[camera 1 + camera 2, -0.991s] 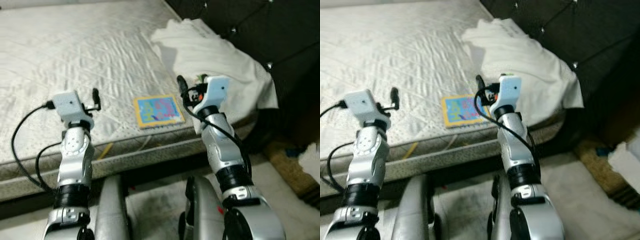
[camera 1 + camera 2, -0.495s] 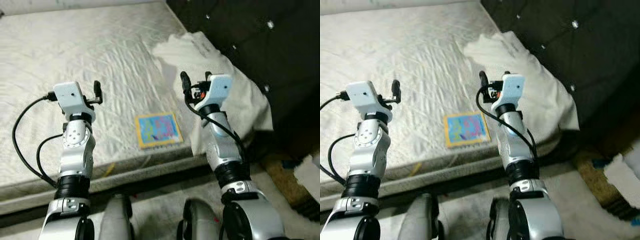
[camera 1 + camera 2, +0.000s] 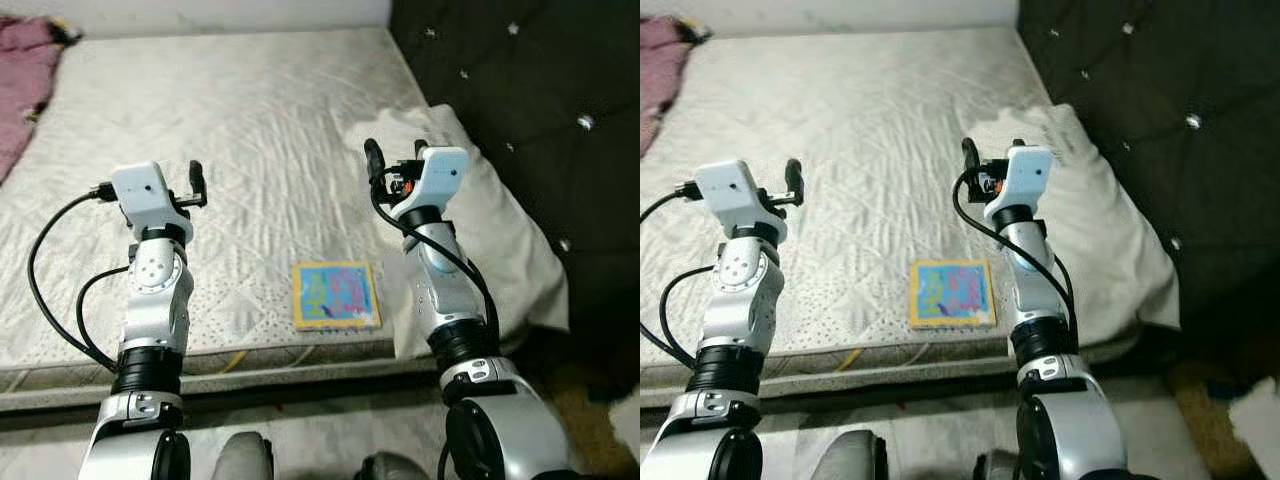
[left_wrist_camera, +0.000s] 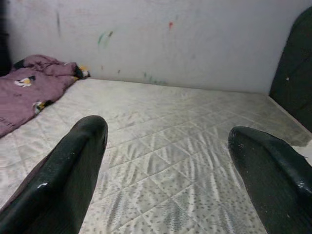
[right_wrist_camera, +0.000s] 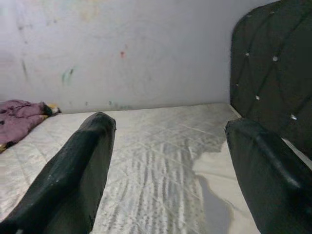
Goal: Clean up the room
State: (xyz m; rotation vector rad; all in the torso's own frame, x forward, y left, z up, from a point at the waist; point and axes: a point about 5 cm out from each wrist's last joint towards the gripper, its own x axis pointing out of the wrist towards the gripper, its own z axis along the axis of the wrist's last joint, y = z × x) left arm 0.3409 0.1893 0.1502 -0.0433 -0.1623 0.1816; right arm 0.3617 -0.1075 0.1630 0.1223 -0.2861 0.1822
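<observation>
— How far has it got with the tidying, do you reckon?

— Hardly started, I'd say. Nearest to it, right at the edge of the mattress point(image 3: 250, 130), a colourful picture book point(image 3: 336, 295) lies flat between the two arms, and nothing is holding it. That looks like the first thing to pick up.

— What are the arms doing?

— Both are raised over the bed. The left gripper point(image 4: 168, 161) hovers above the bare quilting with its fingers spread wide and nothing between them. The right gripper point(image 5: 170, 161) is the same, wide apart and empty, hanging near the white pillow point(image 3: 500, 235).

— The pillow's in place?

— Roughly. It lies along the right side of the bed against the dark tufted headboard point(image 3: 530, 90), one corner drooping over the mattress edge. It could want straightening, but that's my guess.

— Anything further off?

— At the far left corner there's a crumpled purple garment point(image 4: 29, 92) with a small print on it, lying by the wall point(image 4: 161, 39). That's still to be cleared too, I'd think.

— Any basket or box to put things in?

— None that I can see from here, so I can't say where the book or the garment should go. So far: nothing gathered, book and garment left, pillow maybe
</observation>
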